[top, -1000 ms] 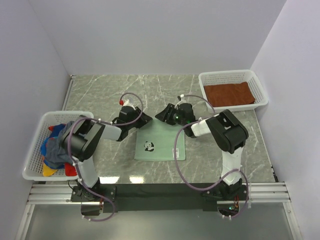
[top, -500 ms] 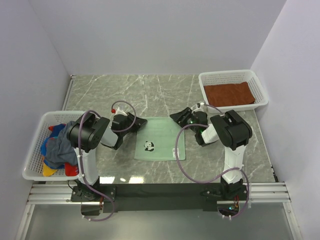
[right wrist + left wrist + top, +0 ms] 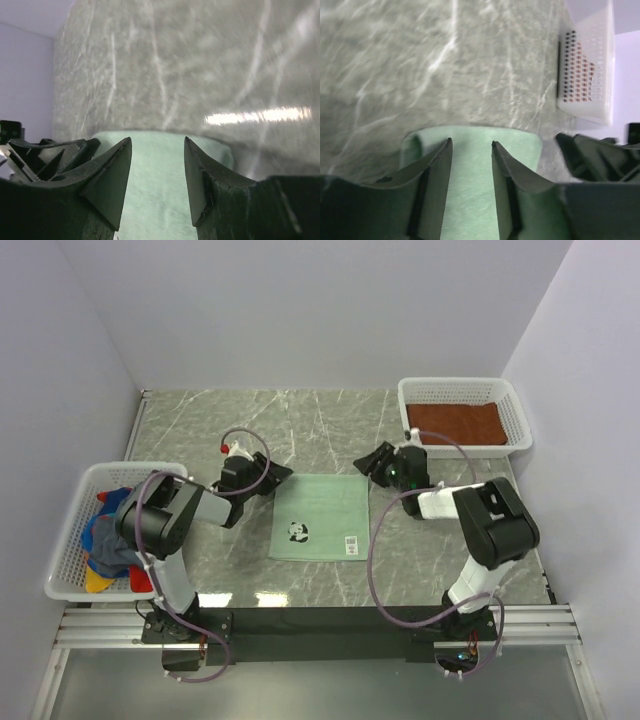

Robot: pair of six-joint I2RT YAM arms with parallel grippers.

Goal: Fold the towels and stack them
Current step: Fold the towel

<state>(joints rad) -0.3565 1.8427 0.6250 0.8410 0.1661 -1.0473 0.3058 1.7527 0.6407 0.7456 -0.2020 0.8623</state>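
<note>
1. Mint-green rectangular cloth towel with a small panda print (image 3: 320, 518) is lying spread flat on the grey-green veined marble table (image 3: 200, 430). Its far edge is sitting just under the two claws, and the rest is running back toward the arm bases.
2. Left claw (image 3: 281, 472) is hanging over the towel's far left corner. In its wrist view the two dark fingers (image 3: 434, 167) are standing apart with green cloth showing in the gap, and nothing is being pinched.
3. Right claw (image 3: 372, 462) is mirroring it at the far right corner. Its fingers (image 3: 112, 170) are likewise parted over the cloth edge, gripping nothing. Whether either claw's tips are touching the fabric cannot be told.
4. Both claws are probably moving off the far corners after spreading the towel flat, since soft cloth left rumpled would skew the fold.
5. Rust-brown towel (image 3: 455, 425) is lying folded flat in a white mesh basket (image 3: 522, 410), beyond and outward of the right claw. This appears to be the stacking place.
6. Another white mesh basket (image 3: 62, 540), outward of the left claw, is holding a jumbled heap of dark slate-blue and bright patterned towels (image 3: 112, 525) that are waiting unfolded.
</note>
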